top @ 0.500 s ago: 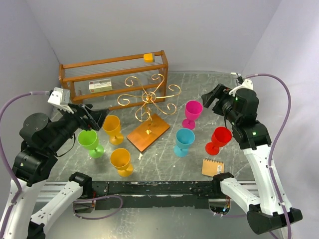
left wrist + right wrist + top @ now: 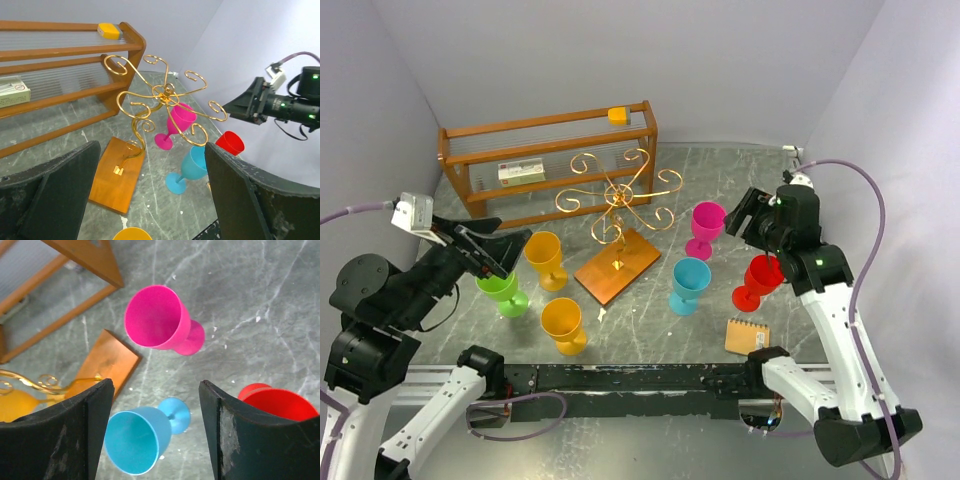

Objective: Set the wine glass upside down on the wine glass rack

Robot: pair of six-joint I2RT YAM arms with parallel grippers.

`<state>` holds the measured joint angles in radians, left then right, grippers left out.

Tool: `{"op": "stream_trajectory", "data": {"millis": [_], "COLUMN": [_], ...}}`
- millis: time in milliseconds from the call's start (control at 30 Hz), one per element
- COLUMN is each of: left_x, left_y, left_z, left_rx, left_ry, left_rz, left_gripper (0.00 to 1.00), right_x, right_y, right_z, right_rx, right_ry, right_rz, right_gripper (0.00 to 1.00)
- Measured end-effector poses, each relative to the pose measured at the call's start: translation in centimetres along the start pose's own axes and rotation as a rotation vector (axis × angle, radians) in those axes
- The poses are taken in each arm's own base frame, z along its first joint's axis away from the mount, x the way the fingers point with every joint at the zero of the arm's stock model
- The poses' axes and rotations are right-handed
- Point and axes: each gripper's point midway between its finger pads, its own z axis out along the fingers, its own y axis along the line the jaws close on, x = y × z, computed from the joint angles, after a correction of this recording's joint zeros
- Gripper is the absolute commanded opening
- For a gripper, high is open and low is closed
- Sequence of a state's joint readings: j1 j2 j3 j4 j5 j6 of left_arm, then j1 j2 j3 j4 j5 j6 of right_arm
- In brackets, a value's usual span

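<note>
Wine glass rack (image 2: 619,263) stands mid-table on its wood base, just in front of the slatted shelf (image 2: 550,160). All scroll arms are bare, nothing hung. I count six glasses, all upright on the table (image 2: 650,325). To the rack's right are the pink glass (image 2: 706,228), blue glass (image 2: 691,283) and red glass (image 2: 760,280). To its left are the green glass (image 2: 500,285) and two orange glasses (image 2: 546,258). No glass is inverted, lifted or gripped. Right claw (image 2: 155,385) hangs above the pink/blue/red group, fingers wide apart and empty. Per the wrist cam, pink sits just ahead of the gap, blue below it, red off to the side. Which one it is lined up on I cannot tell. Left claw (image 2: 151,147) is also spread wide and empty, above the green glass and pointing toward the rack. Assessment: task is at approach stage, approx nil complete. Outstanding items are pick, flip and seating a glass foot-up in a scroll. A notepad (image 2: 747,336) lies at the near right, not involved.
</note>
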<state>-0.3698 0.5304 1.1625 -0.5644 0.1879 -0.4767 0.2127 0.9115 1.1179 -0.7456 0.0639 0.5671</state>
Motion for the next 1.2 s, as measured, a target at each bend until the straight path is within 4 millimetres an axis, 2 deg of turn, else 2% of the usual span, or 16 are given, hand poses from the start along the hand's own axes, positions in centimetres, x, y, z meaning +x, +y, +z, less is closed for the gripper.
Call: {"op": "stream_trajectory", "data": {"millis": [200, 333, 467, 700, 867, 1067, 1200], "left_x": [-0.6, -1.0, -1.5, -1.9, -1.9, -2.1, -2.5], "left_y": [-0.7, -1.0, -1.2, -1.3, -1.3, -1.4, -1.6], "left_z": [-0.3, -0.2, 0.1, 0.7, 0.8, 0.7, 0.6], "left_rx": [0.029, 0.041, 0.050, 0.061, 0.062, 0.060, 0.061], "left_ry": [-0.024, -0.038, -0.057, -0.068, -0.069, -0.066, -0.068], "left_rz": [-0.013, -0.009, -0.005, 0.004, 0.008, 0.008, 0.008], "left_gripper": [0.97, 0.97, 0.96, 0.96, 0.95, 0.95, 0.95], "right_x": [2.3, 3.4, 3.3, 3.8, 4.3, 2.9, 2.8], "right_y": [-1.7, -2.7, -2.9, -2.6, -2.9, -2.5, -3.0], "right_z": [3.7, 5.7, 6.6, 8.8, 10.6, 12.0, 12.2], "right_rx": [0.087, 0.135, 0.153, 0.138, 0.161, 0.178, 0.206], "right_ry": [0.136, 0.205, 0.220, 0.258, 0.293, 0.271, 0.264], "right_rz": [-0.089, -0.137, -0.162, -0.175, -0.181, -0.188, -0.195], "right_gripper": [0.61, 0.50, 0.41, 0.40, 0.32, 0.22, 0.20]}}
